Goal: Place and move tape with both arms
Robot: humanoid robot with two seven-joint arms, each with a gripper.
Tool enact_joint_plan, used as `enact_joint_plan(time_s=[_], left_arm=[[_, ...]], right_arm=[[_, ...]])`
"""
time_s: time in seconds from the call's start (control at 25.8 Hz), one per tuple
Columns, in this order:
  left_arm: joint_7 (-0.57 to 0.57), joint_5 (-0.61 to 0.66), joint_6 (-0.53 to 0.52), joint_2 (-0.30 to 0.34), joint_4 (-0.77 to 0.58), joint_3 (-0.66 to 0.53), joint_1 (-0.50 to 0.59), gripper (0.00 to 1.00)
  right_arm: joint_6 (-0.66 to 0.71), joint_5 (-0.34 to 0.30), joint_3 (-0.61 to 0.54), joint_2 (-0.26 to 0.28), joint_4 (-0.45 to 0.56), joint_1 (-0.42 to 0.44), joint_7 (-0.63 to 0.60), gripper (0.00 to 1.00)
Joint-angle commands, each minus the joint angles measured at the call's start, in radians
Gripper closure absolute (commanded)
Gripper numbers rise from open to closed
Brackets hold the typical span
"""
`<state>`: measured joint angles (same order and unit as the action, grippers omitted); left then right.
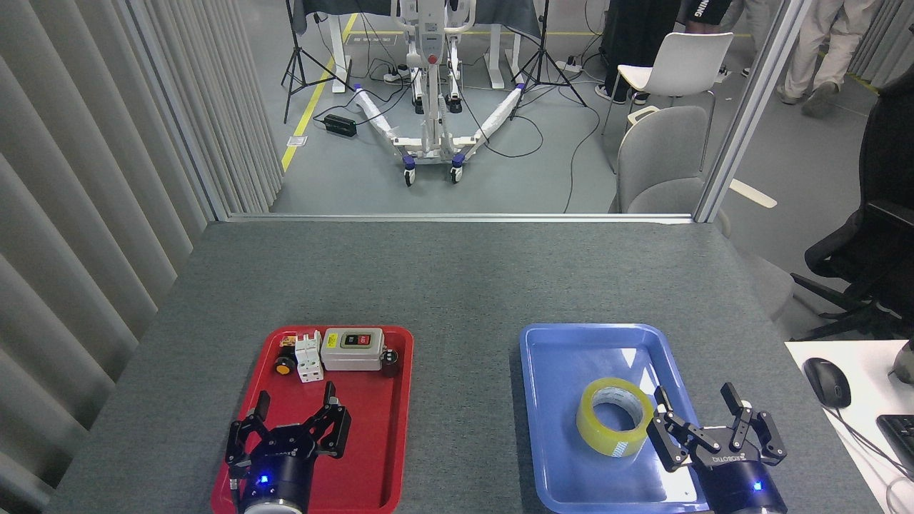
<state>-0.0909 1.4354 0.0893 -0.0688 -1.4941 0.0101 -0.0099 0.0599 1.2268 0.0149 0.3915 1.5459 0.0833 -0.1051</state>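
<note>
The tape, a yellow translucent roll with a white core, lies flat in the blue tray on the right of the table. My right gripper hovers open just right of the roll, over the tray's near right corner, holding nothing. My left gripper hangs open over the near part of the red tray, empty, with its blue light on.
At the far end of the red tray sit a grey switch box, white breakers and a yellow-capped button. A white desk with a mouse adjoins the table's right side. Chairs and walking people are beyond the far edge.
</note>
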Motion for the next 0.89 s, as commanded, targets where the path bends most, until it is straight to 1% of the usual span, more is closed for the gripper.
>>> enact_joint_plan(time_s=[0.0, 0.12, 0.23, 0.66, 0.85], left_arm=[[0.0, -0.001, 0.003, -0.002, -0.002, -0.004, -0.004, 0.0], [0.0, -0.001, 0.003, 0.0, -0.003, -0.004, -0.004, 0.0], [0.0, -0.001, 0.004, 0.0, -0.003, -0.004, 0.002, 0.0], [0.002, -0.001, 0.003, -0.003, -0.031, -0.001, 0.002, 0.0], [0.002, -0.001, 0.004, -0.006, -0.032, -0.001, 0.005, 0.0]], right_arm=[[-0.011, -0.007, -0.004, 0.0, 0.006, 0.038, -0.007, 0.01], [-0.012, -0.001, -0.02, 0.0, 0.006, 0.059, -0.008, 0.01], [-0.011, -0.003, -0.044, 0.003, 0.006, 0.059, -0.008, 0.01], [-0.011, -0.001, -0.067, 0.017, 0.011, 0.055, -0.001, 0.0], [-0.011, -0.001, -0.069, 0.006, 0.011, 0.053, -0.001, 0.0]])
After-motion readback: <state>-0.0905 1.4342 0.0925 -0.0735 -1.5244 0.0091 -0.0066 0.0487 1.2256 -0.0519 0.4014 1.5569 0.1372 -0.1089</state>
